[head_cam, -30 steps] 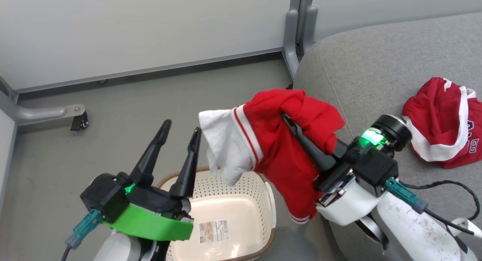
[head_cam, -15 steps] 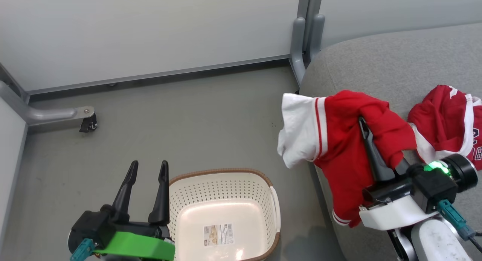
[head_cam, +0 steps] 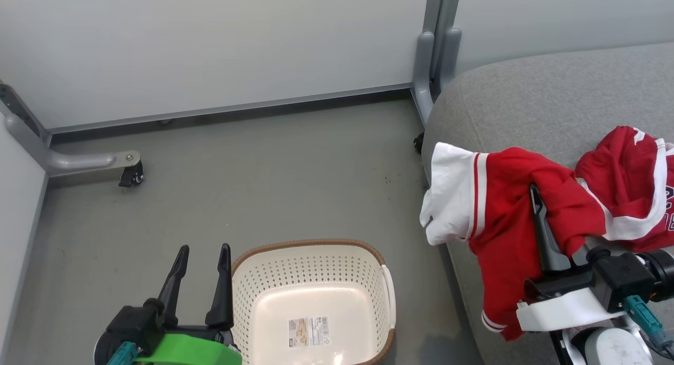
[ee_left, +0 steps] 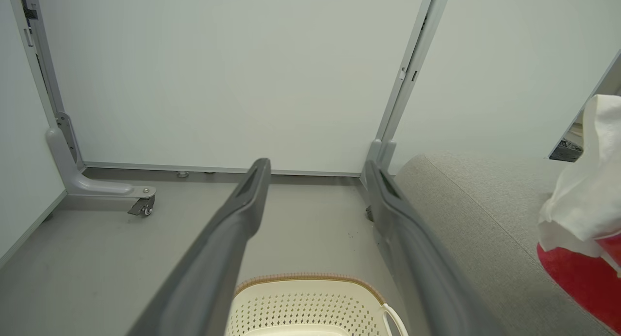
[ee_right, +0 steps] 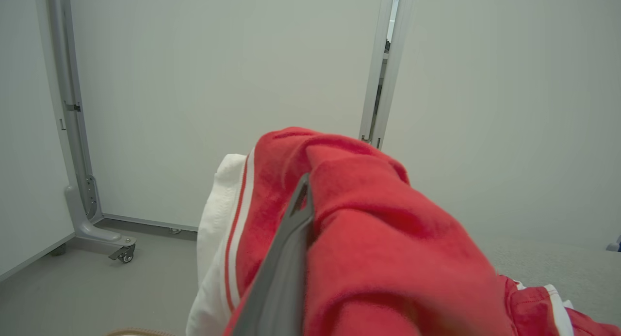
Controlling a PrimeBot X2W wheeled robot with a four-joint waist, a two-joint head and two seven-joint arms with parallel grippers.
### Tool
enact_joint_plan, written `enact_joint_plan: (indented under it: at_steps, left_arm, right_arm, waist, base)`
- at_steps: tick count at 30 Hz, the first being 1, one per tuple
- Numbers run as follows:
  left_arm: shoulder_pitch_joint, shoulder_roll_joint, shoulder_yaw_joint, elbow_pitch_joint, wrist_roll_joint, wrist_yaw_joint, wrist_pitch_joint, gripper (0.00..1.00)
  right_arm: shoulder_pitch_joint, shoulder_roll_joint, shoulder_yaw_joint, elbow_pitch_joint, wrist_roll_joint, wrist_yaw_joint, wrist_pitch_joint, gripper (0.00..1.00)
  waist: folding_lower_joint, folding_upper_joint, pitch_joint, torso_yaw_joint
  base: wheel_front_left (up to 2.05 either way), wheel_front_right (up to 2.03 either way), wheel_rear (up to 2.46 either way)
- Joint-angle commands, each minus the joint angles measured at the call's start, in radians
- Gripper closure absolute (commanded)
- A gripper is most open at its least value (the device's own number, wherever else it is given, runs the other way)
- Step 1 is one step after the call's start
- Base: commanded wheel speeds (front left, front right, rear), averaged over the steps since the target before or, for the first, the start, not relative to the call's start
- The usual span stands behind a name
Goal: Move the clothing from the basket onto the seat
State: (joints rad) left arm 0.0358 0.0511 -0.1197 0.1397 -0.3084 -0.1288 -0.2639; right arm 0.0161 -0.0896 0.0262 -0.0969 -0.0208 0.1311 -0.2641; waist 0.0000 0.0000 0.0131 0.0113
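The robot's right claw [head_cam: 538,197] is clamped on a soft bright red fabric garment with a white band and thin white stripe [head_cam: 500,217]. One dark finger shows through the folds; the other is buried in the cloth. The garment drapes over both sides of this claw, its white end sticking out to the claw's left, past the rounded edge of the large light grey upholstered seat cushion [head_cam: 553,91]. Its red tail hangs below the claw down the cushion's side. Whether the cloth rests on the cushion cannot be told. In the right wrist view the finger shows against the red fabric [ee_right: 378,219] right up to its tip.

Just right of that claw, a second crumpled red garment with white banding [head_cam: 626,180] lies on the seat, touching the held one.

The left claw [head_cam: 205,249] stands well to the left, high over the grey floor [head_cam: 263,170], its two fingers spread wide apart with nothing between them. Just to its right sits the small cream-white perforated plastic basket with a brown woven-look rim [head_cam: 310,244], a paper label [head_cam: 309,332] on its bare bottom. From the left wrist, the basket's rim [ee_left: 310,278] lies below the parted fingers.
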Motion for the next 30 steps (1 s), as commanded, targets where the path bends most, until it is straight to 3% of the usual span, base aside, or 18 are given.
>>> enact_joint_plan:
  at_steps: [1, 18, 27, 30]
  left_arm:
    - [0.007, 0.000, 0.002, 0.003, -0.005, -0.002, -0.001, 0.00]
    - [0.009, 0.000, 0.004, -0.013, -0.019, -0.002, -0.001, 0.00]
    - [-0.012, 0.001, -0.015, -0.032, -0.011, -0.002, -0.001, 0.00]
    - [-0.025, 0.001, -0.023, -0.042, -0.012, -0.002, -0.001, 0.00]
  right_arm:
    - [0.007, 0.000, -0.003, 0.000, -0.003, -0.001, 0.000, 1.00]
    - [-0.010, 0.002, -0.006, -0.011, 0.004, -0.001, 0.000, 1.00]
    - [-0.040, 0.001, -0.025, -0.052, -0.019, -0.001, 0.000, 1.00]
    - [-0.044, -0.001, -0.030, -0.067, -0.024, -0.001, 0.000, 1.00]
  waist:
    - [0.0000, 0.0000, -0.002, 0.000]
    - [0.0000, 0.0000, -0.005, -0.027]
    - [0.0000, 0.0000, 0.021, -0.145]
    - [0.0000, 0.0000, 0.034, -0.215]
  base:
    - [0.00, 0.00, 0.00]
    - [0.00, 0.00, 0.00]
    - [0.00, 0.00, 0.00]
    - [0.00, 0.00, 0.00]
